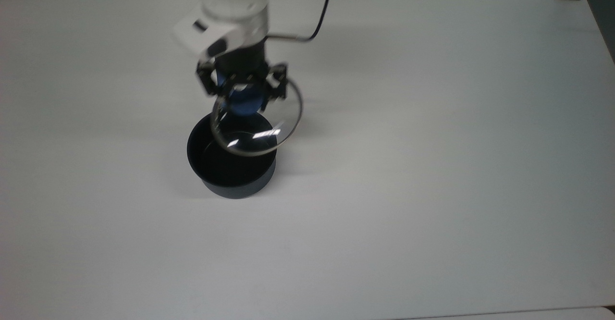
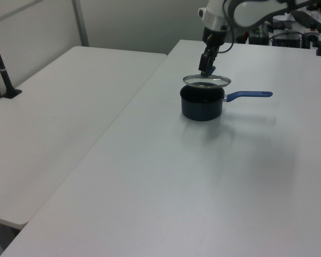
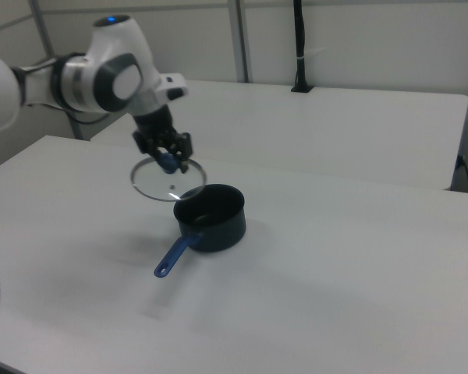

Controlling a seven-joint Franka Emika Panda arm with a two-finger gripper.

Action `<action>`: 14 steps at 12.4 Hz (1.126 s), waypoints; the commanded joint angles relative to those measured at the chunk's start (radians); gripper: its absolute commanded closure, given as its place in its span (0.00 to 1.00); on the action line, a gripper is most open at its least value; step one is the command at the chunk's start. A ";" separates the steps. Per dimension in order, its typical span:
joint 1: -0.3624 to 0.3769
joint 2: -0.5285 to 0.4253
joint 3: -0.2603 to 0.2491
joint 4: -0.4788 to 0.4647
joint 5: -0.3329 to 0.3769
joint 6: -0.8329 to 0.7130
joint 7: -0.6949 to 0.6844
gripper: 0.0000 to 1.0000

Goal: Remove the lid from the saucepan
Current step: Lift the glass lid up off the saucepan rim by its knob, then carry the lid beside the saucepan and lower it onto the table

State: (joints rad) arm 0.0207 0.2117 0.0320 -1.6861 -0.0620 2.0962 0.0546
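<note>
Aloft, lid [image 1: 259, 128] in hand [image 1: 244, 94] (by knob)

The saucepan [image 1: 231, 166] is dark navy outside and black inside, with a brighter blue handle [image 2: 249, 95]. The lid [image 1: 259, 128] is clear glass with a silvery metal rim and a blue knob [image 1: 245, 101]. The hand [image 1: 242, 89] is black beneath a white arm [image 3: 101, 78]. The tabletop [image 1: 432, 166] is plain white.
</note>
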 commanded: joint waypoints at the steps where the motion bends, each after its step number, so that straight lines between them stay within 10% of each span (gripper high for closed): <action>1: 0.012 -0.144 0.074 -0.189 0.001 -0.051 0.002 0.45; 11: 0.010 0.008 0.149 -0.320 -0.232 0.119 0.183 0.43; 14: 0.013 -0.005 0.160 -0.290 -0.220 0.039 0.192 0.00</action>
State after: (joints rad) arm 0.0293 0.2335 0.1808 -1.9934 -0.2791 2.1939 0.2176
